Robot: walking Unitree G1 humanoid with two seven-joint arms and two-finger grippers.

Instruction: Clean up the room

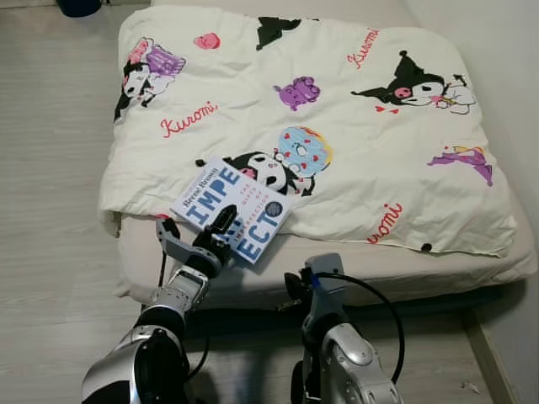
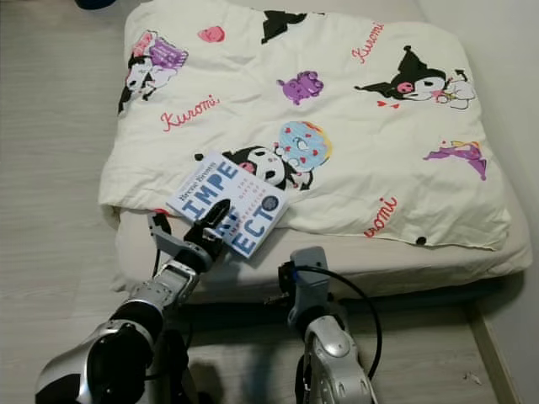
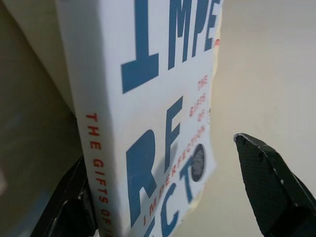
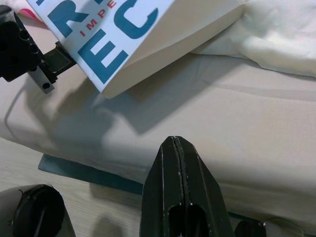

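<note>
A white book [image 1: 232, 210] with big blue letters lies at the quilt's front left edge, one corner jutting out over the mattress side. My left gripper [image 1: 221, 231] is open and straddles the book's spine edge. One finger [image 3: 69, 207] sits by the spine, and the other finger [image 3: 271, 187] stands a gap away from the cover [image 3: 158, 98]. My right gripper [image 4: 174, 140] is shut on nothing and hangs low in front of the mattress side, right of the book [image 4: 113, 29].
A cream quilt [image 1: 337, 101] with cartoon prints covers a low mattress [image 1: 379, 269] on a pale wood floor [image 1: 50, 168]. A wall runs along the right. A dark blue object [image 1: 80, 7] stands at the far left corner. Open floor lies to the left.
</note>
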